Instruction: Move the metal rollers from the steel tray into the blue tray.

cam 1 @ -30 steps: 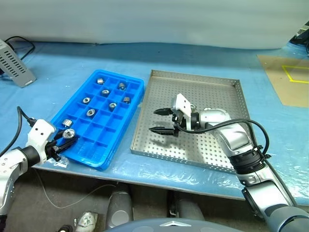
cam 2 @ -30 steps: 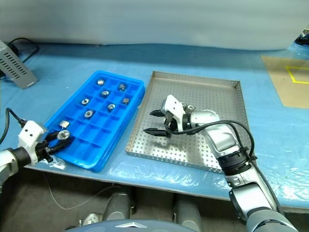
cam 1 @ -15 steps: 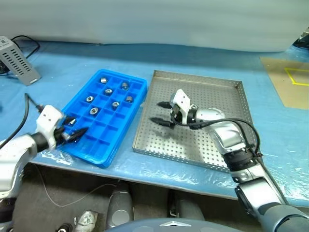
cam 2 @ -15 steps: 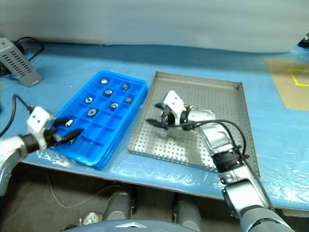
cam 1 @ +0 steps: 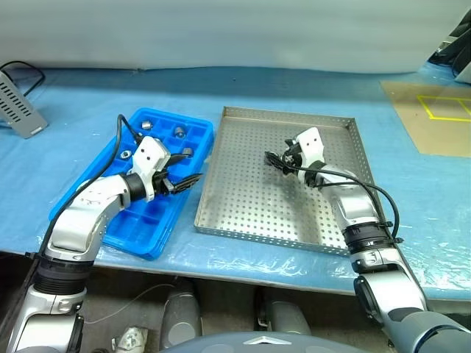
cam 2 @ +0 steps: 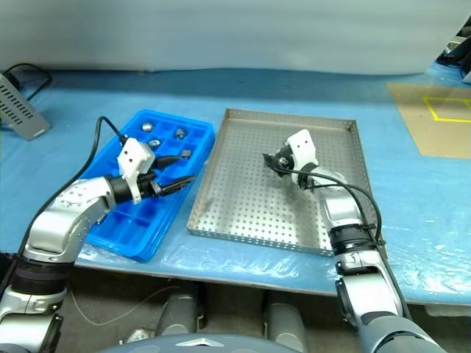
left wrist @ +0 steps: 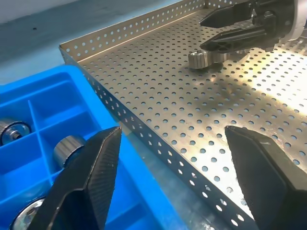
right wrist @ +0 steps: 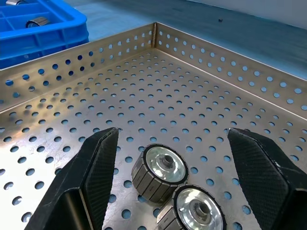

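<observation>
A bright blue tray [cam 1: 158, 213] gridded into squares is seen on a light blue counter [cam 1: 294, 88]. The silver steel tray [cam 1: 257, 198] is patterned with small holes. Shiny silver rollers [right wrist: 159, 171] and black claw fingers [right wrist: 98, 167] are shown.

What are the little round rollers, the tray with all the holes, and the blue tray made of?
The rollers look like shiny polished metal, probably steel: silvery, ridged sides, mirror-bright faces. The holey tray looks like brushed sheet steel: dull silver, thin bent walls, punched holes. The blue tray looks like moulded plastic: solid bright blue, smooth, slightly glossy dividers.
</observation>
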`<state>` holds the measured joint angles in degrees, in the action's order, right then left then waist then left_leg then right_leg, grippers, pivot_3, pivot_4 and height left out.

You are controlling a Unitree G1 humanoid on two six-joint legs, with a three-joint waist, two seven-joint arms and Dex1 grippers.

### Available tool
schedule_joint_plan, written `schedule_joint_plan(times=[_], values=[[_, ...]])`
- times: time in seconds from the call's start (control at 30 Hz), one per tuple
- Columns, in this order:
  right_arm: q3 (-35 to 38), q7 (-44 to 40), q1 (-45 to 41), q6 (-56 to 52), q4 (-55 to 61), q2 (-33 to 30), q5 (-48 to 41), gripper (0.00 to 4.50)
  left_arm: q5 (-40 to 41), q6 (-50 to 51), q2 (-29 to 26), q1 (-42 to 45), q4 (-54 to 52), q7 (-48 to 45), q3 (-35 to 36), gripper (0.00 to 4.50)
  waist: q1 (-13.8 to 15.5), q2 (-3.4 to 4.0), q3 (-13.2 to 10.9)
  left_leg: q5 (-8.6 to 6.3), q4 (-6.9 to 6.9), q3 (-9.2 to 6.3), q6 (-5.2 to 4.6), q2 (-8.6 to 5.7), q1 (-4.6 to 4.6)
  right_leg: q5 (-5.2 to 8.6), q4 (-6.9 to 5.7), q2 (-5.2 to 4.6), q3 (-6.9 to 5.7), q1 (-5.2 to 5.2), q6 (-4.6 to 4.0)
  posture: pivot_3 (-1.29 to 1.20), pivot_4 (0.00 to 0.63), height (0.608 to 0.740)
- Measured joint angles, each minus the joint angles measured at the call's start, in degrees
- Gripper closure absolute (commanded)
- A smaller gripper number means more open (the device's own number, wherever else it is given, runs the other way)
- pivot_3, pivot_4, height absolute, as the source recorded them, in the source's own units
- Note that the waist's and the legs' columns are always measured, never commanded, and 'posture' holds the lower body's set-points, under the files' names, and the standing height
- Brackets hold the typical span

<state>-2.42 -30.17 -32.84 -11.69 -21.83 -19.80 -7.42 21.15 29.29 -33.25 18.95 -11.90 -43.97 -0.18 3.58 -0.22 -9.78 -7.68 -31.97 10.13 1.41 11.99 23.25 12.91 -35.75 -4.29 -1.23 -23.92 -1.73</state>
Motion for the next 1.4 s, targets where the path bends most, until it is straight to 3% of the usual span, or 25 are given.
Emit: schedule_joint_plan(times=[0.43,0.73,0.83,1.4], values=[[2.7,4.6,-1.3,4.6,-12.0,3.5,0.9,0.7,-1.2,0.2,1.8,3.0,0.3,0.7,-2.8,0.84,-0.6,0.01,0.0,-0.03,-0.17,0.0,-0.04,0.01,-0.02,-0.03,-0.03,-0.02,0.01,0.11,-0.03,-0.1,0.15,0.74],[2.2,4.8,-0.6,5.8,-13.0,4.8,1.5,0.7,-1.7,0.6,1.9,3.2,0.7,0.7,-3.3,0.84,-1.0,0.01,0.0,-0.11,-0.19,0.0,-0.17,0.01,-0.04,-0.03,-0.02,-0.02,0.0,0.15,-0.03,-0.11,0.15,0.74],[2.3,5.3,-0.6,6.0,-13.0,5.0,1.6,1.31,-2.4,0.3,2.2,3.5,2.2,0.8,-3.6,0.8,-1.1,0.01,0.0,-0.11,-0.19,0.0,-0.17,0.02,-0.05,-0.03,-0.02,-0.02,0.0,0.14,-0.03,-0.11,0.15,0.74],[3.3,14.8,-2.5,6.0,-14.0,12.5,2.8,1.31,-5.8,-9.0,5.3,3.6,13.2,-1.6,-4.8,0.8,-1.4,0.01,0.0,-0.11,-0.08,0.01,-0.16,0.03,-0.03,-0.02,0.03,-0.01,0.01,0.06,-0.03,-0.13,0.15,0.74]])
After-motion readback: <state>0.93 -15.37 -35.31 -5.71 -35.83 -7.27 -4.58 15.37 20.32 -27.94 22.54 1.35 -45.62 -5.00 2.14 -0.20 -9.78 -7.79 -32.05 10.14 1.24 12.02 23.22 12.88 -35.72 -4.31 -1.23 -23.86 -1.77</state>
